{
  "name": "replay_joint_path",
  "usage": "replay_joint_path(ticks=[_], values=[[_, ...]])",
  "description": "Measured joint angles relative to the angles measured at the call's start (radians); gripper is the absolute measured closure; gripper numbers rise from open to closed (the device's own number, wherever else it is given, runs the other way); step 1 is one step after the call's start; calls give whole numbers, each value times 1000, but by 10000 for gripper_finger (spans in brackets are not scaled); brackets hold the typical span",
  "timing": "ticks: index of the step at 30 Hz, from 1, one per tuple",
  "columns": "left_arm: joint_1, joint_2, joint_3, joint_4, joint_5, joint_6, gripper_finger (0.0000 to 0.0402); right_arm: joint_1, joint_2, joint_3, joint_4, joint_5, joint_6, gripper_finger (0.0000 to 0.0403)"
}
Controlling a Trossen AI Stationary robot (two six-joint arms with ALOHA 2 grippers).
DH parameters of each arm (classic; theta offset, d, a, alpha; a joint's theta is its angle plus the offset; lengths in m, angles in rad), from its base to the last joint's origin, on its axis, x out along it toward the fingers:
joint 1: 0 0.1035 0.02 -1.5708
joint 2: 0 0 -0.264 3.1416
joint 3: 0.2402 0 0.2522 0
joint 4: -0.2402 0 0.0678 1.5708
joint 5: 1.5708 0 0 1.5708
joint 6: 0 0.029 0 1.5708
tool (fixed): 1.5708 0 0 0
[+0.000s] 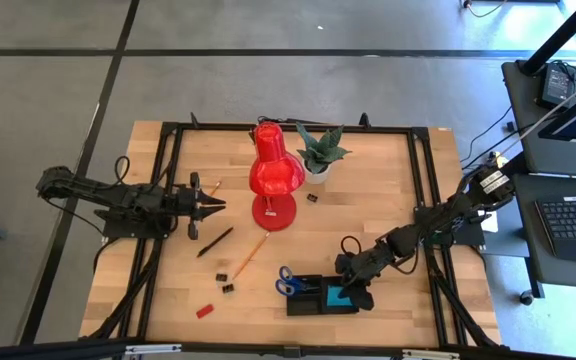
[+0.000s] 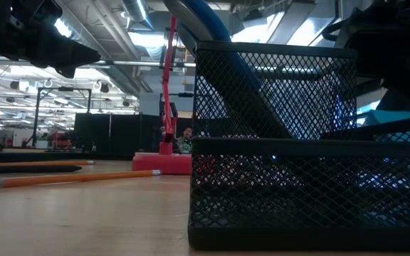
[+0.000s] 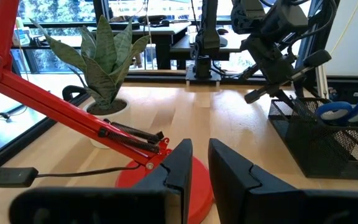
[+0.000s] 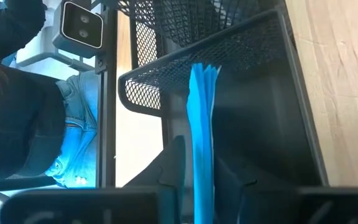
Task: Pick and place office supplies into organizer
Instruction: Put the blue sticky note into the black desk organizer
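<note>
The right gripper (image 4: pixel 194 171), low in the frame, pinches the blue note pad (image 4: pixel 202 118) edge-on inside the organizer (image 4: pixel 253 81).

The high view looks straight down on the whole wooden table (image 1: pixel 368 200), from far enough to take in both arms and the floor around it. The low view sits at tabletop level, right against the black mesh organizer (image 2: pixel 297 178), facing across the table into the room. The left wrist view looks across the tabletop past the red desk lamp (image 3: pixel 73 118) toward that same organizer. The right wrist view looks closely into the organizer, with the blue note pad (image 4: pixel 202 124) edge-on.
</note>
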State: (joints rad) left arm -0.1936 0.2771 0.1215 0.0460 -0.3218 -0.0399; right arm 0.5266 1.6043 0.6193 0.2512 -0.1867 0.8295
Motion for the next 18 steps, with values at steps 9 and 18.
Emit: replay_joint_path(ticks=[9,18], values=[[0,0,0,0,0,0,355,0,-2,2,3,7,-60,285],[0,0,0,-1,0,0,355,0,-2,2,2,9,-123,266]])
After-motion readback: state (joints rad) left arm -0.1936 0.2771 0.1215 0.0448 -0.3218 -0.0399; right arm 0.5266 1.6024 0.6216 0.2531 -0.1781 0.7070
